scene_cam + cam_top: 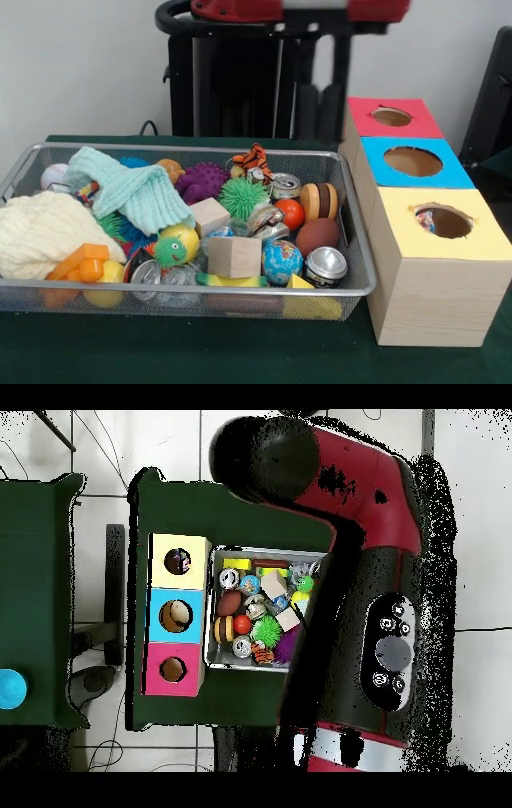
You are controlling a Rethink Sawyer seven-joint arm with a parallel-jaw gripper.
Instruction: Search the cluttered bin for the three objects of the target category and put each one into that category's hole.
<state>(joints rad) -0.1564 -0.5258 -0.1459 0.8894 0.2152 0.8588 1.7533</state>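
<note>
My arm [350,574] hangs over the wire bin [356,240], and my gripper shows in the front view — closed and empty. The bin is crammed with toys, cans and wooden blocks; just right stand the boxes — red [396,132], blue [448,172], yellow [432,280] — holes up.

Robotics lab setup: red-and-black arm [350,584] over a green-covered table [200,352], wire-mesh bin [352,240] of assorted toys, wooden box [436,280] with colour-coded holes, cables on tiled floor [100,464].
</note>
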